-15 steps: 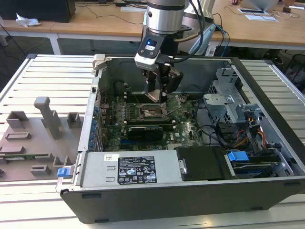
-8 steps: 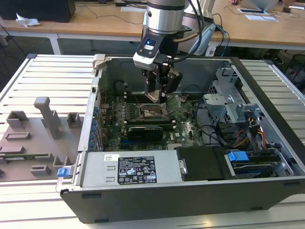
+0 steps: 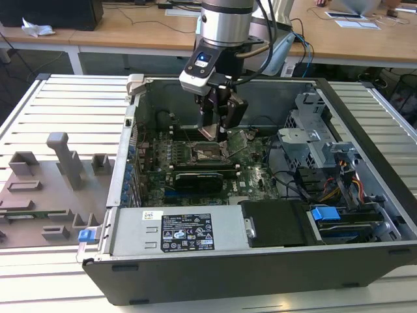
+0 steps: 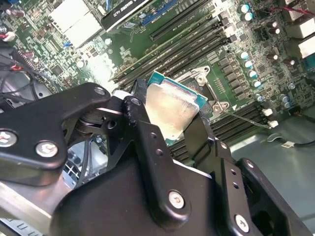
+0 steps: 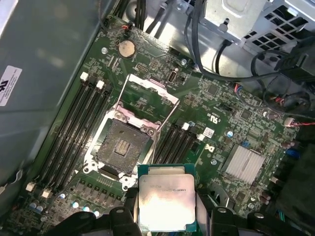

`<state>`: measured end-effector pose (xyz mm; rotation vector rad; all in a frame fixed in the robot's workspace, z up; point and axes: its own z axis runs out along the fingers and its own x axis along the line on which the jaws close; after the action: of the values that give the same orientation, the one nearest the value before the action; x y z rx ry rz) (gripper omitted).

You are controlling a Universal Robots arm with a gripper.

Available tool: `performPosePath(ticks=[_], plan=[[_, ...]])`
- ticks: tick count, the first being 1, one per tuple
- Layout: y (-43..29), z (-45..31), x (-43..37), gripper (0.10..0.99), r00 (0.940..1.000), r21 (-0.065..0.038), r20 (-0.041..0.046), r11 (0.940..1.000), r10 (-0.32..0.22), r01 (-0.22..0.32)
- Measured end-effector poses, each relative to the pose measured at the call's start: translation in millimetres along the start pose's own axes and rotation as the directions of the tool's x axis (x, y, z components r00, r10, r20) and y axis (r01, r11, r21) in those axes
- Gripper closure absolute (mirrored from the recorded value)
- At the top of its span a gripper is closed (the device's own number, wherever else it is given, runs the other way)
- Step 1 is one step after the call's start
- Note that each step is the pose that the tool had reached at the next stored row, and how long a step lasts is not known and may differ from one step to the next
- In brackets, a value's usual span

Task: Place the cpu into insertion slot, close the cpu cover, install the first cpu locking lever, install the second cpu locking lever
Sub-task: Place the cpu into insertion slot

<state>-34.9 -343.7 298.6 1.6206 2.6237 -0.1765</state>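
Observation:
My gripper [image 3: 214, 130] hangs inside the open computer case, shut on the cpu [image 5: 166, 202], which it grips by two opposite edges. The cpu's pale silver top and green rim show between the black fingers [image 4: 139, 129] in both wrist views. It hovers above the motherboard, just beside the open insertion slot [image 5: 121, 146], whose dark contact field lies bare. The cpu cover [image 5: 156, 91] stands swung up at one edge of the slot. Two thin wire locking levers [image 5: 165, 119] stick up, one on each side of the slot.
Memory slots [image 5: 74, 132] flank the socket. A silver heatsink [image 5: 243, 164] and a drive cage with cables [image 3: 313, 147] are close by. The power supply [image 3: 179, 229] lines the case front. On the exterior view's left, a grey fixture tray [image 3: 45, 189] rests on the slatted table.

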Motion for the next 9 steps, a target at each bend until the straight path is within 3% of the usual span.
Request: performPosePath(ticks=[9], plan=[[0.3,0.3,-0.1,0.541,0.9975,0.014,0.0102,0.9975,0.069,-0.069]])
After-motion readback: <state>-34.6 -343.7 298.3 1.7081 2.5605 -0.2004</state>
